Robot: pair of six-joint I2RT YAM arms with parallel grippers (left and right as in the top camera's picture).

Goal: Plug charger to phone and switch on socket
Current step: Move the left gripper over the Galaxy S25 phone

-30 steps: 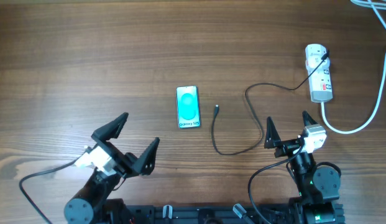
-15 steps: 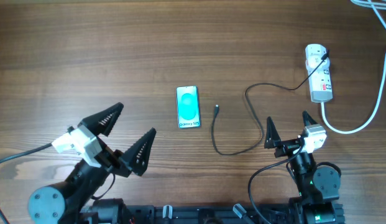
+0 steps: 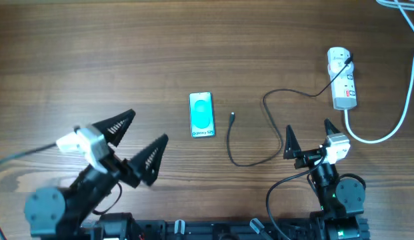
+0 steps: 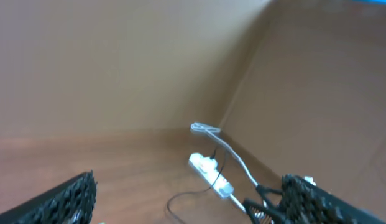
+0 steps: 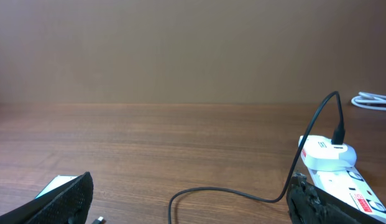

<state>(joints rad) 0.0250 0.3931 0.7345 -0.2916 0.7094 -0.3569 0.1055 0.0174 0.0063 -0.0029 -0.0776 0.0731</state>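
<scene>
The phone [image 3: 201, 115] lies flat mid-table, cyan screen up; its corner shows in the right wrist view [image 5: 56, 185]. The charger's black connector [image 3: 232, 117] rests just right of the phone, apart from it. Its thin cable [image 3: 273, 93] loops right and up into the white socket [image 3: 343, 79], which also appears in both wrist views [image 4: 211, 174] [image 5: 332, 162]. My left gripper [image 3: 148, 127] hangs open and raised, left of and nearer than the phone, holding nothing. Below the cable loop my right gripper [image 3: 307, 127] stands open and empty.
A thick white cord [image 3: 373, 139] runs from the socket's near end and curves back to a coil at the table's far right corner. Brown walls rise behind the table in the wrist views. Bare wood lies between the left gripper and the phone.
My left arm has lifted and swung, carrying its open gripper up. The right arm, phone, charger and socket have not moved.
</scene>
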